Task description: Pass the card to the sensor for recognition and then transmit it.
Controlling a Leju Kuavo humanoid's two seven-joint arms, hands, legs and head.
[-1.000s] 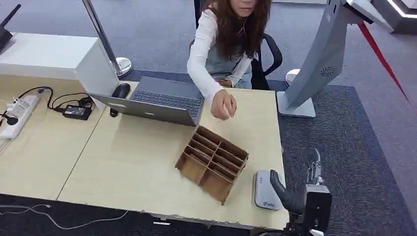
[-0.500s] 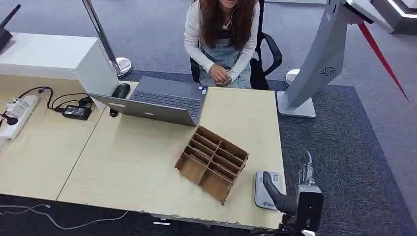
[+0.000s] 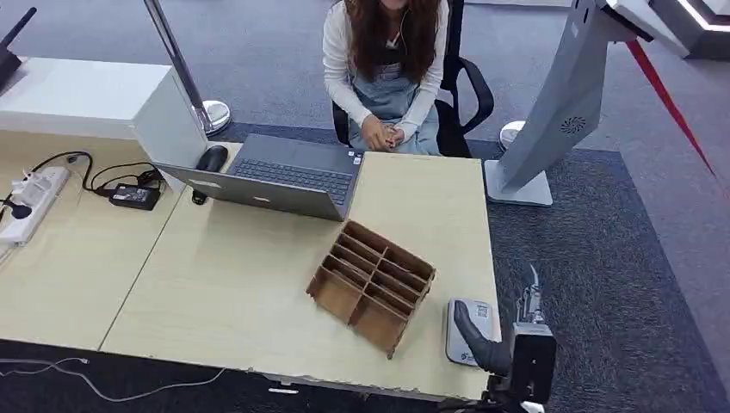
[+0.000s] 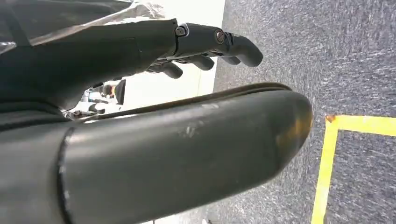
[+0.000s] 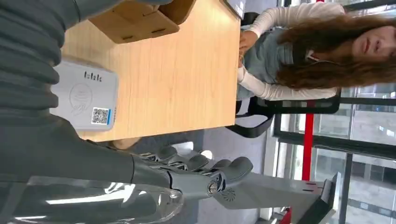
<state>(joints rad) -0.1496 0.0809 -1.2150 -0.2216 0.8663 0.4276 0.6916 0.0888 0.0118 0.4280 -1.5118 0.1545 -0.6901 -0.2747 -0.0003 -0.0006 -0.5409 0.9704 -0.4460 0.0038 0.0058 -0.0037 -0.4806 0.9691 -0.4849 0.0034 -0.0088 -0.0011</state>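
Note:
The white card sensor (image 3: 466, 332) lies flat on the wooden table (image 3: 232, 275) at its near right corner; its QR label faces up (image 5: 86, 100). My right hand (image 3: 515, 342) hovers at the table's right edge beside the sensor. Its thumb reaches over the sensor's right side and its fingers (image 3: 530, 292) point away from me. In the right wrist view that hand (image 5: 154, 170) has straight fingers and holds nothing. My left hand (image 4: 154, 51) hangs over grey carpet, its fingers loosely curved and holding nothing.
A brown wooden divider box (image 3: 372, 284) stands just left of the sensor. An open laptop (image 3: 284, 176), a mouse (image 3: 212, 158) and a power strip (image 3: 30, 202) lie farther back. A person (image 3: 387, 69) sits across the table, hands in lap. A grey kiosk (image 3: 559, 103) stands right.
The person has drawn the arm back from over the table into the lap. My right hand has shifted a little left and nearer, bringing its thumb over the sensor.

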